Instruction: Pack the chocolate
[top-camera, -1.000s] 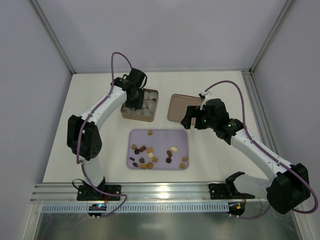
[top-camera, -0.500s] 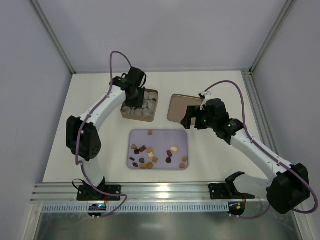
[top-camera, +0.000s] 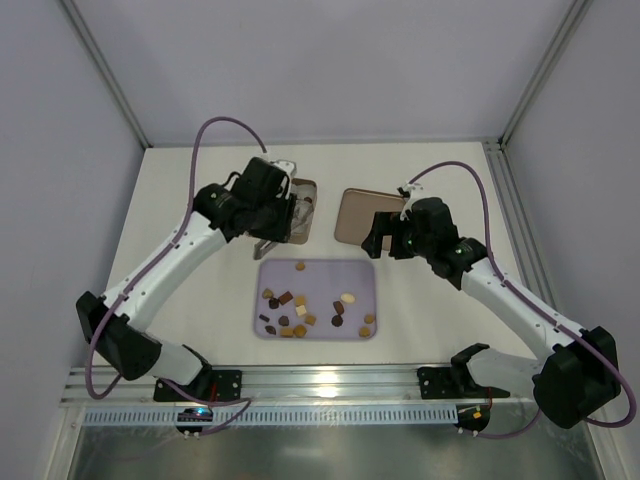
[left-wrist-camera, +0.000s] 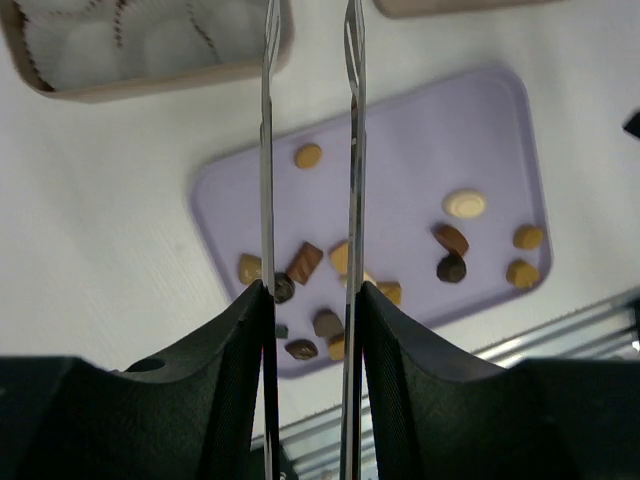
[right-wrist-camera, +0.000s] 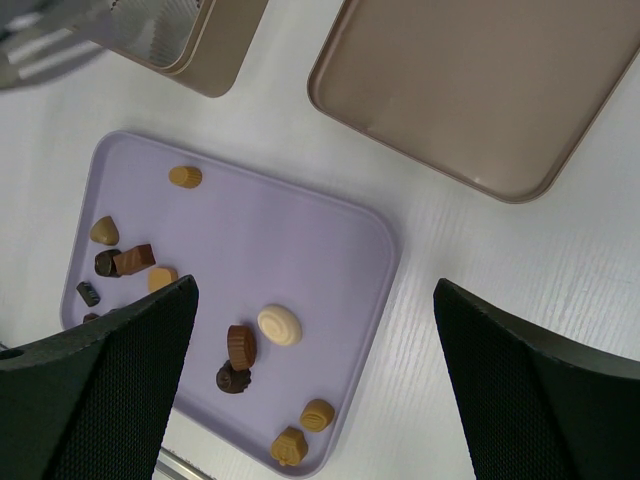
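The chocolate (top-camera: 300, 310), several small dark, caramel and cream-white pieces, lies scattered on a lilac tray (top-camera: 325, 275). The wrist views show a caramel piece (left-wrist-camera: 309, 155) and a cream-white one (right-wrist-camera: 279, 325). My left gripper (top-camera: 270, 228) hangs between the brown square tin (top-camera: 306, 190) and the tray's far left corner. It is shut on thin metal tweezers (left-wrist-camera: 266, 150), whose blades stand apart with nothing between them. My right gripper (top-camera: 385, 238) is open and empty, hovering by the tray's far right corner near the tin's lid (top-camera: 360, 212).
The tin (left-wrist-camera: 150, 85) holds pale paper cups (left-wrist-camera: 90, 45) and is partly hidden by my left arm in the top view. The lid (right-wrist-camera: 480, 90) lies flat to its right. An aluminium rail (top-camera: 320, 380) runs along the near table edge.
My left arm has swung back from over the tin toward the tray, and its jaws have eased apart a little. The right arm has not moved.
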